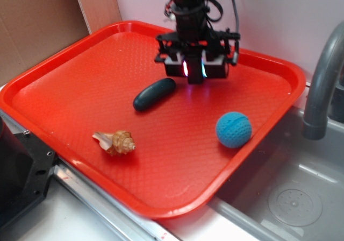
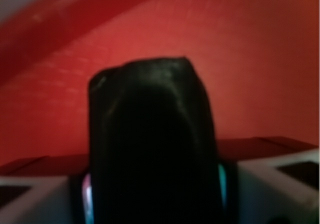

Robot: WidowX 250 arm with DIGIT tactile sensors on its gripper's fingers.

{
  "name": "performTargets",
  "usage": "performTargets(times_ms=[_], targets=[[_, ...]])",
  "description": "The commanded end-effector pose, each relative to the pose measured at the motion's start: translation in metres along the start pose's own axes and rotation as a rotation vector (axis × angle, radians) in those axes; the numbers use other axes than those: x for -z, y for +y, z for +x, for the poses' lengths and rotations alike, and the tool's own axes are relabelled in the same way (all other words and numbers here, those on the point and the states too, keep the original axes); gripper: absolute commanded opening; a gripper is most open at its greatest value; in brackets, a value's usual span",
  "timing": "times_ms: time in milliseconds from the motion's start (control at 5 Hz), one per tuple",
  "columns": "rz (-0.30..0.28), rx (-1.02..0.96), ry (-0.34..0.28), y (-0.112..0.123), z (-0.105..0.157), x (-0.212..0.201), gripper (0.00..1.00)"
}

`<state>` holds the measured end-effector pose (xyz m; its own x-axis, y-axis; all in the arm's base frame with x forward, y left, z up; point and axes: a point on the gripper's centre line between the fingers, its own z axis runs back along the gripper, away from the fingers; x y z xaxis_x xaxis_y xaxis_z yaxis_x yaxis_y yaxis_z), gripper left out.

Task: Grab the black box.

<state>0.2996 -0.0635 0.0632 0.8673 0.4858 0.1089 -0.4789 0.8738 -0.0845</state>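
In the wrist view the black box (image 2: 152, 144) fills the near middle of the picture, seated between the pale parts of the end effector (image 2: 155, 204) on either side, with the red tray (image 2: 260, 59) blurred beyond it. The end effector appears to be closing on the box from both sides, though actual contact at the pads cannot be confirmed through the blur. The box is judged to be light and stiff, its matte skin not very slippery; the rounded edges suggest that hold is best taken on the two flat side faces, low on the body, so that it does not twist out.

In the exterior view, nearest lie a seashell (image 1: 115, 142) and a blue ball (image 1: 234, 129), then a dark teal capsule (image 1: 154, 94), and farthest the end effector (image 1: 194, 69) above the tray (image 1: 64, 74). There the box is largely hidden; only a dark sliver between the coloured lights is made out, and whether it rests on the tray or is lifted cannot be told
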Motion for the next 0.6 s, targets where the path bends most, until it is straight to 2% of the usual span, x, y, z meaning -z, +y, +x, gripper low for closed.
performTargets(times_ms=[0, 200, 400], targets=[[-0.089, 0.185, 0.086, 0.033, -0.026, -0.124, 0.00], [-0.080, 0.181, -0.001, 0.060, -0.034, -0.176, 0.00], [-0.048, 0.136, -0.069, 0.078, -0.033, -0.203, 0.00]])
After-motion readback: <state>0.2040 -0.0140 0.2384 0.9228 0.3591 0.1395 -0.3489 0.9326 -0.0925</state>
